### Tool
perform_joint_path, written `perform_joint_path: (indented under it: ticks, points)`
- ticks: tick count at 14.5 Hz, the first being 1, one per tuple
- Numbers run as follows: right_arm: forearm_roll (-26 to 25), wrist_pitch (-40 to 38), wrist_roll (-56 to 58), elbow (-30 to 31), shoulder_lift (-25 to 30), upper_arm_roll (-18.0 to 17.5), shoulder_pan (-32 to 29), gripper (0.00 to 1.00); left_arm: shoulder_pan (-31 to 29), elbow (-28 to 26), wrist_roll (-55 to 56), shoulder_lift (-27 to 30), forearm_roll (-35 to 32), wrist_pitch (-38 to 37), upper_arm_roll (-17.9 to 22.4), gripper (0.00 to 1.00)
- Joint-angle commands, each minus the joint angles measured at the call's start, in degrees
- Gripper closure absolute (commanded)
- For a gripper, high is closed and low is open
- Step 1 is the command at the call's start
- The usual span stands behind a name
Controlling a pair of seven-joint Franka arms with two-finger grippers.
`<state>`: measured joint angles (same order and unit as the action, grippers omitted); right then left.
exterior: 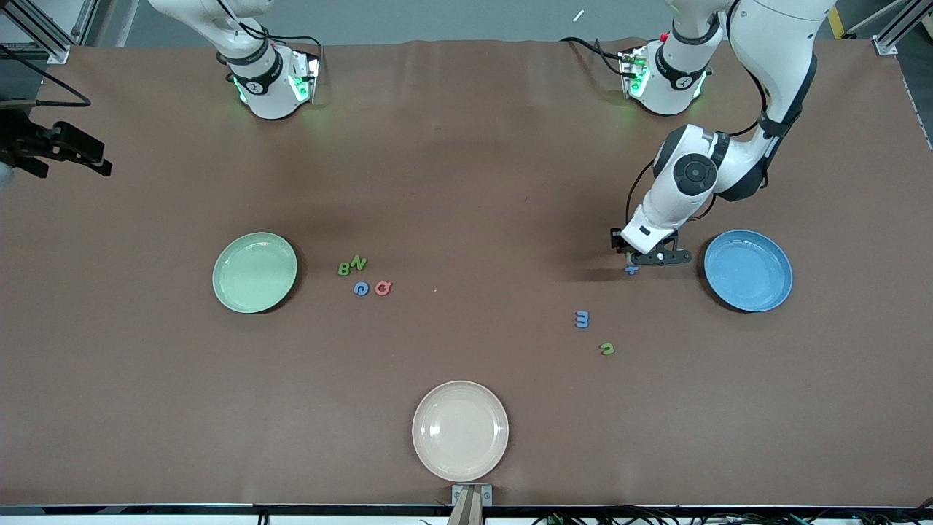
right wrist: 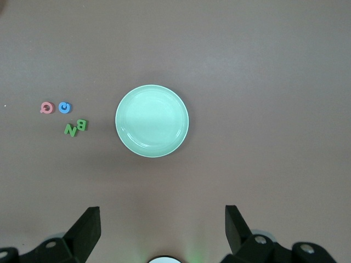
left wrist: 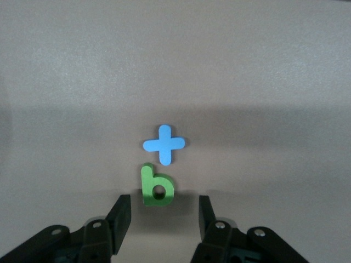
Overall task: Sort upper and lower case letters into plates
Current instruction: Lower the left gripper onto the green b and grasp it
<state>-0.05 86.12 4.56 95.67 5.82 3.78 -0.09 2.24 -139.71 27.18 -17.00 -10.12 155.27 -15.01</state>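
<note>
Left gripper [left wrist: 159, 216]: low beside the blue plate [exterior: 748, 270], fingers apart around the green b [left wrist: 156, 186], not squeezing it.
Right gripper [right wrist: 162, 230]: waiting, wide apart, over the mint green plate [right wrist: 152, 121].
Risk: fingers could bump the touching blue t [left wrist: 164, 144].

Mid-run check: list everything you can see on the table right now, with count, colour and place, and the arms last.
mint green plate: one, pale green, toward the right arm's end of the table.
blue plate: one, bright blue, toward the left arm's end.
cream plate: one, beige, nearest the front camera.
capital letters: four, green B and N, blue G, red G, clustered beside the mint green plate.
blue t: one, beside the blue plate.
green b: one, touching or nearly touching the blue t.
blue m: one, nearer the camera than the t.
green n: one, just nearer the camera than the m.
left gripper: down around the green b, fingers not touching it.
right gripper: open, waiting high over the mint green plate.
</note>
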Motion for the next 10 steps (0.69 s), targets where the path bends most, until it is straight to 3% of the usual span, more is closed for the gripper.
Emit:
perform_joint_path:
  ticks: [1,6,10]
  points:
    - [0.85,-0.07,-0.34,1.71,1.92,-0.09,-0.35,0.00,-0.31,0.58,1.48,-1.45,-2.01,1.87,0.15,0.45]
    - [0.85,-0.42,-0.07,1.80,1.83,0.18,-0.44,0.00,-1.19,1.37,1.56,-2.78,-6.31,2.40,0.59,0.49]
    - [0.85,-0.33,-0.07,1.63,1.66,0.18,-0.53,0.00,-1.19,1.46,1.65,-2.69,-6.31,2.40,0.50,0.69]
